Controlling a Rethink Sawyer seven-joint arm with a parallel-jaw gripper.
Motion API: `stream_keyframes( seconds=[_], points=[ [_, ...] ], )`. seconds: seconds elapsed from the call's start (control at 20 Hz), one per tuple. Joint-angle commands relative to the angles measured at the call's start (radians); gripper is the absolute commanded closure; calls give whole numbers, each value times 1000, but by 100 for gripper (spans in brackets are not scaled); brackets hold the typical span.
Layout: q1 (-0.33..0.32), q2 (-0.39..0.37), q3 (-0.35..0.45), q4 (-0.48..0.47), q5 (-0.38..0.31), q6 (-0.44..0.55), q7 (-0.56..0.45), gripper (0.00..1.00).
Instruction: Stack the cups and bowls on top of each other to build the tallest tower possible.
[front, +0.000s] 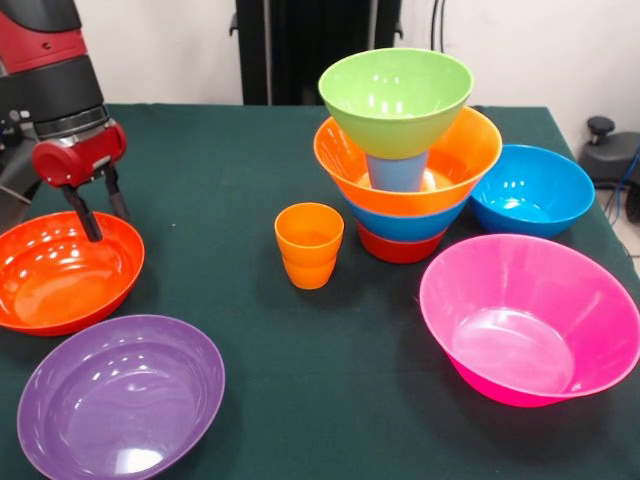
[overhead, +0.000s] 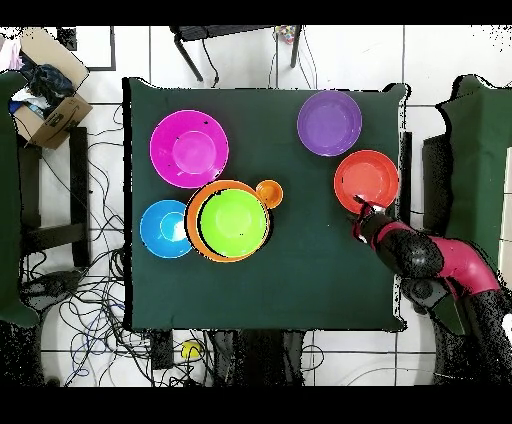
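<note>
Tower flanked by orange cup, blue bowl.

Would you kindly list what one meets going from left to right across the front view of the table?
Red-orange bowl with the pincer above it → orange cup → tower → blue bowl.

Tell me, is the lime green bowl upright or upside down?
Upright. The lime green bowl shows its open mouth upward and rests on the light blue cup, atop the tower.
</note>
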Motion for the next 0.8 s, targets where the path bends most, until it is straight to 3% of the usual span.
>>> stream_keyframes(
  seconds=[0.05,0.8],
  points=[
    [47,45,-27,-88,-34,33,-195,0],
    [27,97,-9,-115,-13,46,-246,0]
  ],
)
